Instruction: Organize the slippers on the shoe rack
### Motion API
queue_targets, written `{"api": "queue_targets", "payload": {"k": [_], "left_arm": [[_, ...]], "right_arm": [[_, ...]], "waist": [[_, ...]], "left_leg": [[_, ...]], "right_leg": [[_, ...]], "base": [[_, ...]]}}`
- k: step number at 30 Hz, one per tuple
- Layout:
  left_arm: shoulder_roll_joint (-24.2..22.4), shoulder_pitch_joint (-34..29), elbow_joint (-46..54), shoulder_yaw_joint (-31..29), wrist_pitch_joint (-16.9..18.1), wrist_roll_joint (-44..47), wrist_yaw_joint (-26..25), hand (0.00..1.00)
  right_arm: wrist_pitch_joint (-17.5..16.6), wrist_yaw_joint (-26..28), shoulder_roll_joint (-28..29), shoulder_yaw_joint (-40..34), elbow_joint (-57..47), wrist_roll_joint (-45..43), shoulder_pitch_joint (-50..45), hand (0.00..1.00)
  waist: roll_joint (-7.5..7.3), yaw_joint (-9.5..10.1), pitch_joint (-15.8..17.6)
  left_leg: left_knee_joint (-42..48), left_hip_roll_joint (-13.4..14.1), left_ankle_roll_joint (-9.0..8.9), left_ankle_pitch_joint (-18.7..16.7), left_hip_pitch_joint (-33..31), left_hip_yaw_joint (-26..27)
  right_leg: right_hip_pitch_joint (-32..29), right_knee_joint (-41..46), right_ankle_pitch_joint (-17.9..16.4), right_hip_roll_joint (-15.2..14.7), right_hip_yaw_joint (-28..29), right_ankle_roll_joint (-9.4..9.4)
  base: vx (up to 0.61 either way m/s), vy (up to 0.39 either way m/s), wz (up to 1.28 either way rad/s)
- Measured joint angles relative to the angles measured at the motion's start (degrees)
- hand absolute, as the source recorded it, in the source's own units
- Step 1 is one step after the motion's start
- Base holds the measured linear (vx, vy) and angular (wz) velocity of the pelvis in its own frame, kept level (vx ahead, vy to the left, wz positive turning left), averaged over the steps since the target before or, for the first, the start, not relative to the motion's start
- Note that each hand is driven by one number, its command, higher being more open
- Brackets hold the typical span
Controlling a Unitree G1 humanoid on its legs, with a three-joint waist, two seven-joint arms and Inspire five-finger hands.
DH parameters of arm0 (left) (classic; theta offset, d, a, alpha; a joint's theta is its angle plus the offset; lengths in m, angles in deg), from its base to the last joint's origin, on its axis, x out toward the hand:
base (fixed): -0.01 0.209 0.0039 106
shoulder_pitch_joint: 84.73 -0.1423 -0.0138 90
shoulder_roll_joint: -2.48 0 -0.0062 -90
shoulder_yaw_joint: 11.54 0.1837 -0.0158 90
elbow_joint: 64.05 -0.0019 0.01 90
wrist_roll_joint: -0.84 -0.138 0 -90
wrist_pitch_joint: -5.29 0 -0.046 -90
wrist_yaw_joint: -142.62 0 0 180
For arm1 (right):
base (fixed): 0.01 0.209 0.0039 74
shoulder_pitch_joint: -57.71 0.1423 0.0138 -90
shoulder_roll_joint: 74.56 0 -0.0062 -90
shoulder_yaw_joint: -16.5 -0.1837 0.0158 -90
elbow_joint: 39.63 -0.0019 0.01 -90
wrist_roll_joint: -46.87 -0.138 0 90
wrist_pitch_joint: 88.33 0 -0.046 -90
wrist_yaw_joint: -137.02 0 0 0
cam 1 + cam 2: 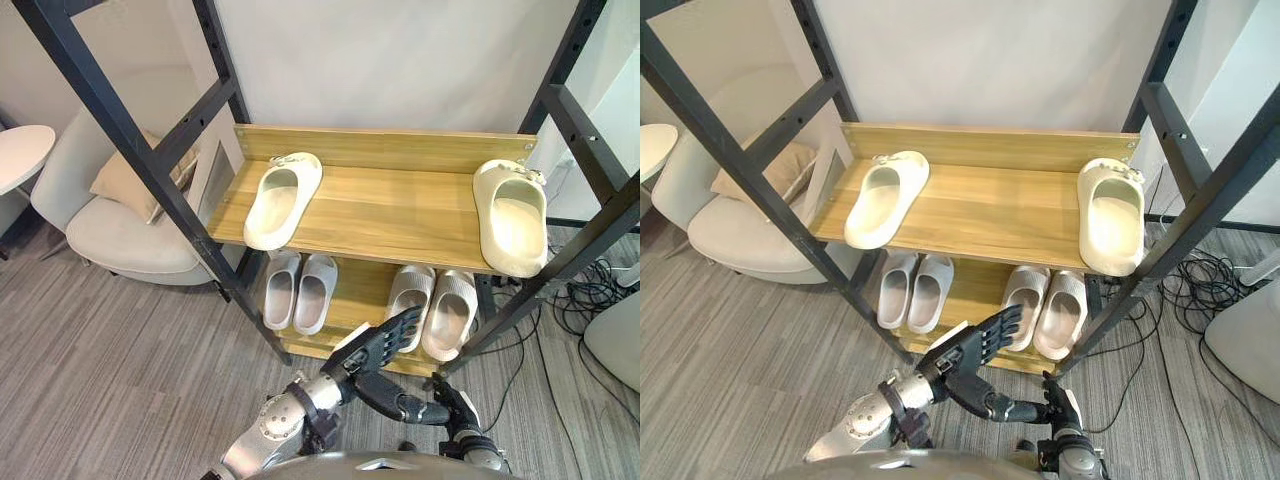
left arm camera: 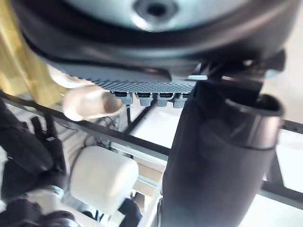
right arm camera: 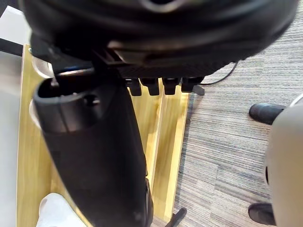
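The left slipper (image 1: 283,200) and right slipper (image 1: 515,215) were found well apart on the top shelf (image 1: 400,205). The left hand (image 1: 385,345) was held open and empty. The right hand was also open and empty. Reaching for one slipper was judged the next move.

Wooden shoe rack (image 1: 390,205), dark metal frame, stands on grey carpet floor (image 1: 110,350). Top shelf (image 1: 400,230): left cream slipper (image 1: 283,198) at rack's left end, angled; right cream slipper (image 1: 513,216) at rack's right end, near end past the shelf's front edge; the two well apart. Lower shelf (image 1: 362,290): left grey pair (image 1: 299,290) and right grey pair (image 1: 438,310), each pair side by side.
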Motion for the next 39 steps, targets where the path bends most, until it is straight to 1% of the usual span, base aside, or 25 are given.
{"api": "queue_targets", "payload": {"k": [4, 9, 13, 17, 20, 22, 24, 27, 28, 32, 33, 34, 39], "left_arm": [[-0.1, 1.5, 5.1, -0.2, 0.2, 3.9, -0.7, 1.0], [-0.3, 2.5, 6.9, -0.3, 0.3, 5.1, -2.0, 1.0], [-2.3, 3.2, 12.8, -0.8, 0.5, 5.8, -4.4, 1.0], [-4.3, 4.4, 17.3, -2.6, 1.7, 5.8, -6.1, 1.0], [-5.2, 6.7, 18.8, -4.1, 3.1, 5.4, -8.9, 1.0], [-6.1, 8.6, 18.9, -5.0, 3.9, 3.8, -10.8, 1.0], [-7.0, 11.1, 18.9, -6.9, 5.2, 0.7, -14.1, 1.0], [-7.0, 15.5, 18.9, -10.4, 5.6, -6.1, -18.4, 1.0], [-6.9, 16.0, 18.9, -10.9, 5.6, -6.5, -18.7, 1.0], [-6.6, 19.7, 18.5, -15.5, 6.6, -13.5, -22.8, 1.0], [-5.8, 21.5, 16.8, -17.7, 7.6, -16.0, -24.1, 1.0], [-4.9, 22.9, 15.2, -19.3, 7.7, -17.5, -25.0, 1.0], [-0.8, 25.4, 10.1, -24.6, 7.3, -24.5, -28.4, 1.0]], "right_arm": [[0.1, 0.2, 0.0, 0.3, 1.0, -1.0, 0.1, 1.0], [0.2, 0.3, 0.0, 0.3, 1.1, -2.1, -0.2, 1.0], [0.2, 0.3, 0.1, 0.3, 1.7, -2.1, -0.5, 1.0], [0.1, 0.1, 0.2, 0.5, 2.4, -2.2, -0.6, 1.0], [0.1, -0.4, 0.1, 1.3, 4.3, -2.2, 0.3, 1.0], [0.1, -0.8, 0.0, 1.5, 4.7, -2.2, 0.4, 1.0], [0.1, -1.1, 0.0, 1.5, 4.9, -2.2, 0.4, 1.0], [0.1, -1.5, -0.1, 1.5, 5.0, -2.2, 0.4, 1.0], [0.1, -1.5, -0.1, 1.5, 5.0, -2.2, 0.4, 1.0], [0.1, -1.6, -0.2, 1.5, 5.4, -2.2, 0.5, 1.0], [0.1, -1.7, -0.3, 1.5, 5.6, -2.1, 0.5, 1.0], [0.1, -1.8, -0.3, 1.5, 5.6, -2.1, 0.5, 1.0], [0.0, -2.0, -0.2, 1.5, 5.6, -2.1, 0.4, 1.0]], "waist": [[-0.37, -0.06, -0.9], [-0.68, -0.03, -1.4], [-1.51, 0.08, -1.9], [-1.92, 0.31, -2.3], [-2.21, 0.45, -2.7], [-2.23, 0.63, -2.8], [-2.21, 0.68, -2.9], [-2.21, 0.64, -3.0], [-2.21, 0.64, -3.0], [-2.25, 0.59, -3.0], [-2.27, 0.62, -3.0], [-2.29, 0.55, -3.0], [-2.77, 0.24, -2.8]], "left_leg": [[0.0, 0.0, 0.0, 0.0, 0.0, 0.0], [0.0, 0.0, -0.03, 0.0, 0.0, 0.1], [0.0, 0.1, 0.0, -0.1, 0.0, 0.2], [0.0, 0.1, 0.01, -0.1, 0.2, 0.2], [0.0, 0.1, 0.01, -0.1, 0.4, 0.2], [0.0, 0.1, 0.02, -0.1, 0.4, 0.2], [0.0, 0.1, 0.03, -0.1, 0.4, 0.1], [0.0, 0.0, 0.07, -0.1, 0.4, 0.1], [0.0, 0.0, 0.08, -0.1, 0.4, 0.1], [0.0, 0.0, 0.08, -0.1, 0.5, 0.0], [0.0, 0.0, 0.07, -0.1, 0.5, 0.0], [0.0, 0.0, 0.07, -0.1, 0.7, 0.0], [0.0, 0.0, 0.07, -0.1, 0.7, 0.0]], "right_leg": [[0.0, 0.0, 0.0, 0.0, 0.0, 0.0], [0.0, 0.1, 0.0, 0.0, 0.1, 0.01], [-0.1, 0.3, 0.0, -0.1, 0.3, 0.2], [0.1, 0.5, 0.0, -0.1, 0.4, 0.2], [0.3, 0.5, 0.0, -0.1, 0.4, 0.16], [0.3, 0.6, 0.0, -0.1, 0.3, 0.15], [0.4, 0.6, 0.0, -0.1, 0.3, 0.15], [0.4, 0.6, 0.0, -0.1, 0.3, 0.15], [0.4, 0.6, 0.0, -0.1, 0.3, 0.16], [0.4, 0.6, 0.0, -0.1, 0.2, 0.14], [0.5, 0.6, 0.0, -0.1, 0.2, 0.13], [0.6, 0.6, 0.0, -0.1, 0.2, 0.12], [0.4, 0.5, -0.1, -0.1, 0.3, -0.03]], "base": [[0.0, 0.0, 0.0], [0.0, 0.0, 0.0], [0.0, 0.0, 0.0], [0.0, 0.0, 0.0], [0.0, 0.0, 0.0], [0.0, 0.0, 0.0], [0.0, 0.0, 0.0], [0.0, 0.0, 0.0], [0.0, 0.0, 0.0], [0.0, 0.0, 0.0], [0.0, 0.0, 0.0], [0.0, 0.0, 0.0], [0.0, 0.0, 0.0]]}}
